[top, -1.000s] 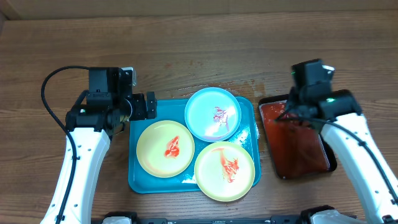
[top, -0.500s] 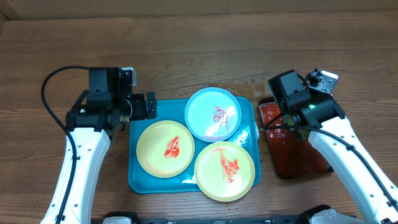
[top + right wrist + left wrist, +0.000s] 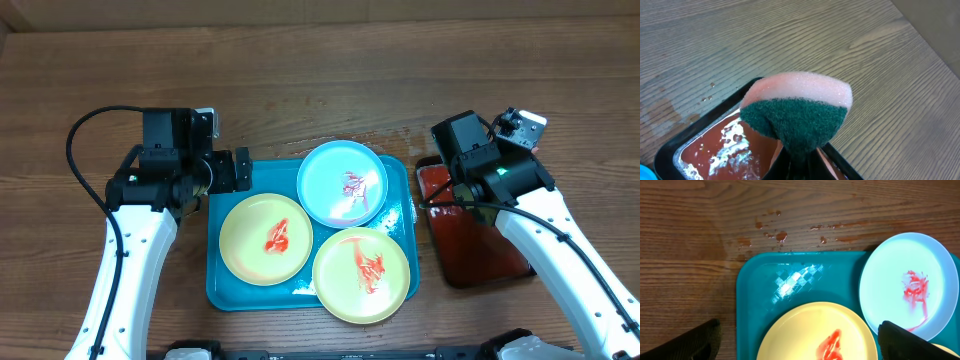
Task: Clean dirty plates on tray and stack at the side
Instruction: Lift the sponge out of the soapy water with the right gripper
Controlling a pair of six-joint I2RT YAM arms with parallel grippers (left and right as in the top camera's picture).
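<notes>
The turquoise tray [image 3: 224, 292] holds three plates, each smeared with red sauce: a pale yellow plate [image 3: 266, 238] at the left, a pale blue-white plate [image 3: 342, 182] at the back, and a second yellow plate [image 3: 361, 274] at the front right. My left gripper [image 3: 800, 342] hangs open over the tray's back left corner. It is behind the left yellow plate [image 3: 817, 330], and its fingers hold nothing. My right gripper [image 3: 800, 167] is shut on a pink sponge with a green scouring face [image 3: 797, 110], raised above the red tray.
A black-rimmed red tray [image 3: 482, 245] with foamy water [image 3: 727, 147] lies right of the turquoise tray. Sauce drops and wet marks [image 3: 775, 232] spot the wood behind the tray. Bare table lies at the left and at the back.
My right arm has swung left and turned at the red tray's back end, most of it in the first half second. The left arm and the plates have stayed still.
</notes>
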